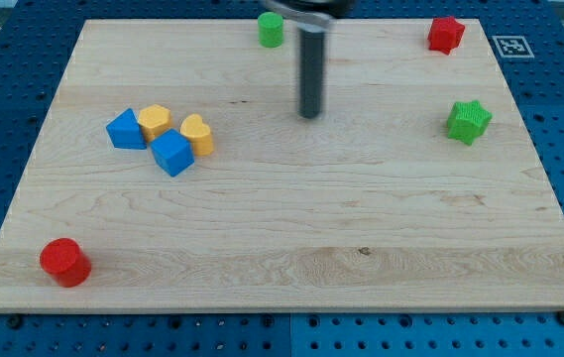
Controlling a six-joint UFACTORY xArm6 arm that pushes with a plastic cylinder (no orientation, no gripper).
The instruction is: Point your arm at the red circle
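The red circle is a short red cylinder near the board's bottom left corner. My tip is the lower end of a dark rod that comes down from the view's top centre. The tip stands in the board's upper middle, far up and to the right of the red circle, touching no block. The nearest block to it is a green cylinder up and to its left.
A cluster at the left holds a blue block, an orange block, a blue cube and an orange heart-like block. A red star-like block sits top right, a green star at right. The wooden board lies on a blue pegboard.
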